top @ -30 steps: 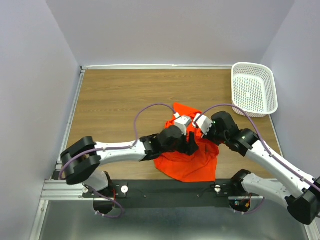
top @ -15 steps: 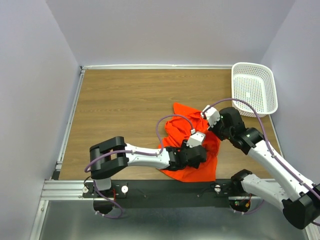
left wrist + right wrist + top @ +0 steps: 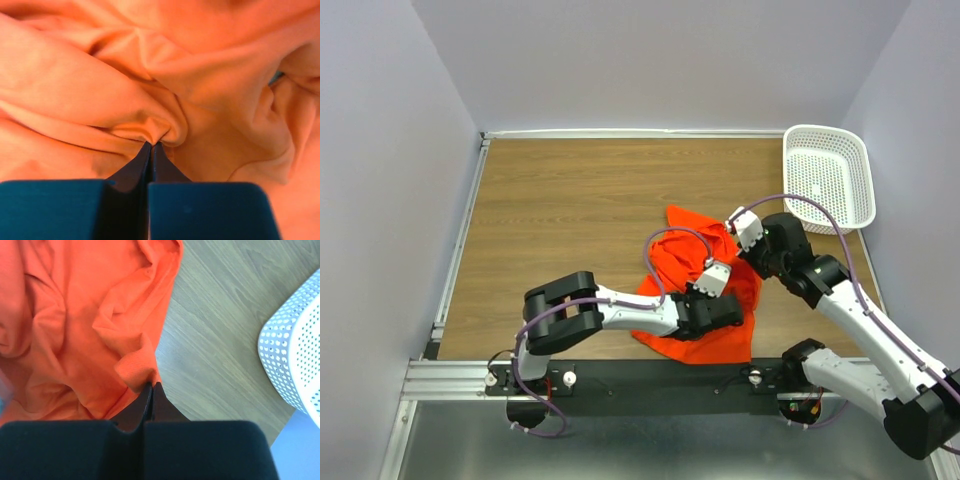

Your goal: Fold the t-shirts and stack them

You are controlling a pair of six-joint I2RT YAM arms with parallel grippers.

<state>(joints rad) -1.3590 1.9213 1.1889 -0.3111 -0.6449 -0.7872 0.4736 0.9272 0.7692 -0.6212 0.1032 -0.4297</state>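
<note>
I see the t-shirt (image 3: 672, 262) crumpled on the tabletop (image 3: 560, 200), toward its near edge. My left hand (image 3: 151, 145) is closed, pinching a fold of it. My right hand (image 3: 151, 386) is closed on its edge.

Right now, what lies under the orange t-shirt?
Only the wooden table shows around the t-shirt. Whatever is beneath its crumpled folds is covered, and the left pincer and right pincer pinching it hide more.

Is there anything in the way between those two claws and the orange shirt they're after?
Nothing visible. The left end effector and the right end effector are each shut on a fold of the t-shirt, with cloth pinched right at their tips. The white basket sits apart at the table's far right corner.
</note>
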